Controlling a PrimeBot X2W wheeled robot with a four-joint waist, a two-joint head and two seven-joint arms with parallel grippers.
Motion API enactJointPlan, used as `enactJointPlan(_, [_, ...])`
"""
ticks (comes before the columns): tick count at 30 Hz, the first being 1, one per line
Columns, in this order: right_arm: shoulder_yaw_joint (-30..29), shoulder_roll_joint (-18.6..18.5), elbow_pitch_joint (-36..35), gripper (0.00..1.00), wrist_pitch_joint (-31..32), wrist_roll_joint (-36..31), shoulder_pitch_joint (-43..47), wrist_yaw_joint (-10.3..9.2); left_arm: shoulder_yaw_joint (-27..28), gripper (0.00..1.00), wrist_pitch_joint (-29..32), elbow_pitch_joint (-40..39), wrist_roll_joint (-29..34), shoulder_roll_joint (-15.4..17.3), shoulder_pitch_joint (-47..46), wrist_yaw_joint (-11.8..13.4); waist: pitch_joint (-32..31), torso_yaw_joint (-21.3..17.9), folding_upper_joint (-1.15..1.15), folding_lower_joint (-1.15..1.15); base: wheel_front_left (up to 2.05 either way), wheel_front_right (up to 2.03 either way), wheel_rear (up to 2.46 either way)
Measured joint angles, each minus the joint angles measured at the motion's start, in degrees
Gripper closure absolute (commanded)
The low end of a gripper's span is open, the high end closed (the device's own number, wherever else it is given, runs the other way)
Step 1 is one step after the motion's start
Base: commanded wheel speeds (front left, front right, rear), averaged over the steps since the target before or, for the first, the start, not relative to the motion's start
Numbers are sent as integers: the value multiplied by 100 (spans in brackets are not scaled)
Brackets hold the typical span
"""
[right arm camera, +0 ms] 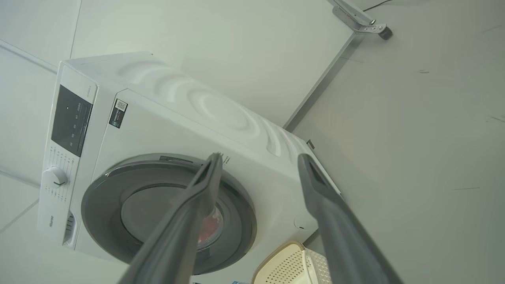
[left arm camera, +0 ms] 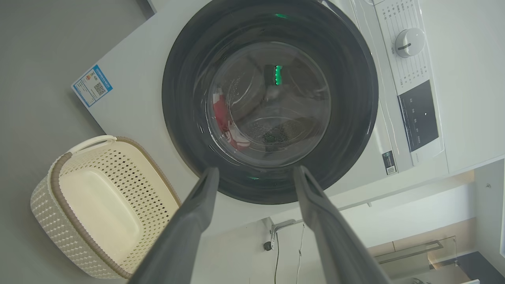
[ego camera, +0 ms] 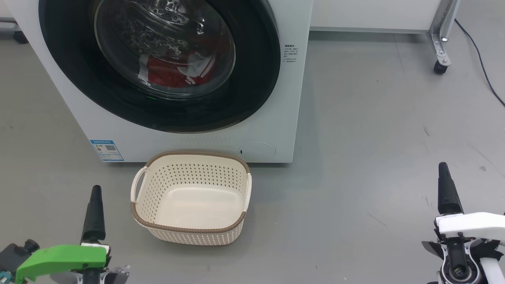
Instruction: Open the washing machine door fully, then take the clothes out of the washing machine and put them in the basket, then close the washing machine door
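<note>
Red cloth with white stripes, the clothes (ego camera: 177, 75), lies low in the drum, seen through the glass of the door (ego camera: 118, 106). The door sits shut, flat against the washer (ego camera: 272, 118), so by my reading no step is done yet and the door comes first.

The basket (ego camera: 197, 154) stands empty on the floor just in front of the washer, below the door's lower edge. It was likely set there to keep the carry from drum to basket short, though a door swinging out would have to pass above its rim.

The left tool (left arm camera: 255, 169) is spread wide, holds nothing, and points at the door's lower rim from well back. The right tool (right arm camera: 260, 157), likewise spread and empty, hangs off to the washer's right.

The floor (ego camera: 375, 130) is smooth grey with a few dark scuffs. A castor frame (ego camera: 441, 43) and a dark cable (ego camera: 479, 51) stand by the pale wall behind.
</note>
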Motion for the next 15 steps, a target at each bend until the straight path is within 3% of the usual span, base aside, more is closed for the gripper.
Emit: enactJointPlan(15, [366, -136, -104, 0, -275, -1279, 3, -154, -98, 0, -274, -169, 1693, 97, 1, 0, -3, -19, 0, 0, 0, 0, 0])
